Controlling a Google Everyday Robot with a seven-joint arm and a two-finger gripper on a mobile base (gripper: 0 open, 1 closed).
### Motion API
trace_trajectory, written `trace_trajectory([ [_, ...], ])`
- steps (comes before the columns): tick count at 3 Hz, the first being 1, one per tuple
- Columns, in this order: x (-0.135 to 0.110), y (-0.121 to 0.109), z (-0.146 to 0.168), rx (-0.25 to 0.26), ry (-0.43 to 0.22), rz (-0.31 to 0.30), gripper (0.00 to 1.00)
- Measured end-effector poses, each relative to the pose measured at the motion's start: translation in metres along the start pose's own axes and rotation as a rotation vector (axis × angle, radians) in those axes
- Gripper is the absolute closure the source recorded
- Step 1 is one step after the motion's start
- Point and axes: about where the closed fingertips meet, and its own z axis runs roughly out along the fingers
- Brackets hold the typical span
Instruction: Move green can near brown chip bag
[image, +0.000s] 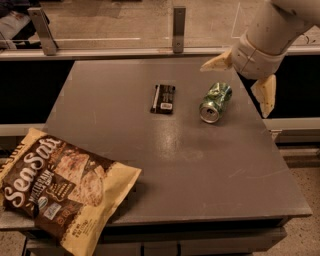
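Note:
The green can (215, 101) lies on its side on the grey table (190, 160), right of centre, its silver end facing the front. The brown chip bag (62, 187) lies flat at the front left corner and hangs over the table's edge. My gripper (240, 79) hangs open above the table's right side, just right of and above the can. One pale finger (216, 62) points left and the other (265, 95) points down. It holds nothing.
A dark flat snack bar (164, 98) lies left of the can. A rail with metal posts (178, 22) runs behind the table. The floor shows past the table's right edge (310, 175).

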Motion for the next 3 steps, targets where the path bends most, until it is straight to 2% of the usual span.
trace_trajectory([
  [2,-0.001,0.001,0.044,-0.089,-0.06,-0.333,0.0],
  [3,-0.005,0.005,0.06,-0.127,-0.069,-0.426,0.0],
])
